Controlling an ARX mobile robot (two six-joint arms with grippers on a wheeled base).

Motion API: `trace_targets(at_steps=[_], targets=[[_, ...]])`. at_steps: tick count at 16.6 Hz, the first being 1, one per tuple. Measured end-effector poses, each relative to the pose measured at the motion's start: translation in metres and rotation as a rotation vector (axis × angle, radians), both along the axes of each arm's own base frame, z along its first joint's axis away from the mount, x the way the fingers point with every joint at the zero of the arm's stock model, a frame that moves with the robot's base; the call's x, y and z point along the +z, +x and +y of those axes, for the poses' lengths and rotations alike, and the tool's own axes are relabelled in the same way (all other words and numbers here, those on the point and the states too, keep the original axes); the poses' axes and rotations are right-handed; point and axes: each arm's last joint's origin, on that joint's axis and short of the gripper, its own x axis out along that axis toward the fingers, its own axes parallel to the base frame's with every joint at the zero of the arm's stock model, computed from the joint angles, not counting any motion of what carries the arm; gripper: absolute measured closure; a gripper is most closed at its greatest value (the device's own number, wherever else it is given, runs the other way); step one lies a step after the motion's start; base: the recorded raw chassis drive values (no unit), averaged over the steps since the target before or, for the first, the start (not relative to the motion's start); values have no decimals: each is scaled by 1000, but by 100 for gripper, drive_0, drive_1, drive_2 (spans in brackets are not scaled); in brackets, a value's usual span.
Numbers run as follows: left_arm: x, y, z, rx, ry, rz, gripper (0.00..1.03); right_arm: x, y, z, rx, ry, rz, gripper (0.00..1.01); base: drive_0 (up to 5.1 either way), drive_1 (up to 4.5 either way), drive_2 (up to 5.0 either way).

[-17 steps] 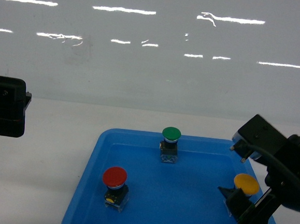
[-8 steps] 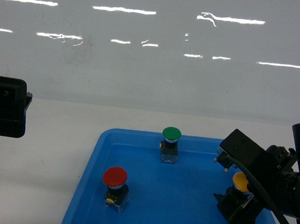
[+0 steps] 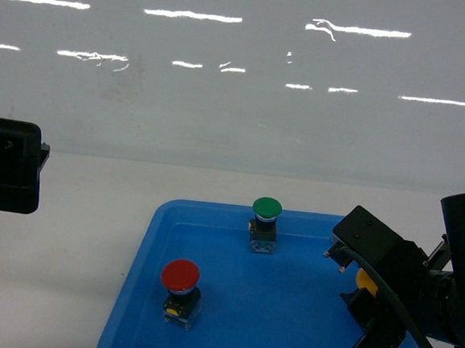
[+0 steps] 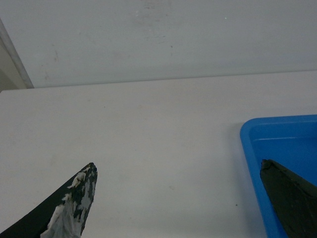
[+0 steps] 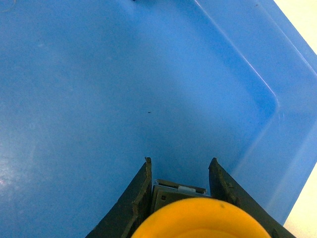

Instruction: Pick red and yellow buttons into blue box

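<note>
Yellow button (image 5: pixel 200 218) sits near the right wall of the shallow blue tray (image 3: pixel 285 323), and your right tool (image 5: pixel 179 186) straddles it, one finger on each side of the switch block; the fingers have closed on the block, so it is gripped. The button looks light, rigid and top-heavy, with a smooth domed cap that would likely slip, so keep hold on the flat sides of the block below the cap. Red button (image 3: pixel 180 290) stands upright at the near left of the tray, well apart, with the green button (image 3: pixel 265 223) at the far middle. Your left tool (image 4: pixel 178 198) hangs released over the bare counter (image 4: pixel 148 129), beside the tray's left rim. No deep blue box shows in any view.
</note>
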Motion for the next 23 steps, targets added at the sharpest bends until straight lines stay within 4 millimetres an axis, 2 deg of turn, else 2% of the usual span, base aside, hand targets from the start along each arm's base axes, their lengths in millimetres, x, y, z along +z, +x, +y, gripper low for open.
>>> trace_targets(at_steps=[4,7,8,11,12,15,17,23], targets=[[0,0,0,0,0,0,5,22,-9,2,38,100,-50,72,0,0,0],[0,0,0,0,0,0,5,68,-21,-1,92,235,-206,72,0,0,0],[0,0,0,0,0,0,5,78,-25,-3,104,262,-245,72,0,0,0],[0,0,0,0,0,0,5,111,-54,-12,118,333,-420,72,0,0,0],[0,0,0,0,0,0,5,115,-65,-14,120,343,-464,72,0,0,0],[0,0,0,0,0,0,5,124,-115,-21,88,350,-613,72,0,0,0],[0,0,0,0,0,0,5,121,-148,-29,7,331,-646,72,0,0,0],[0,0,0,0,0,0,5,125,-193,-40,-112,282,-640,72,0,0,0]])
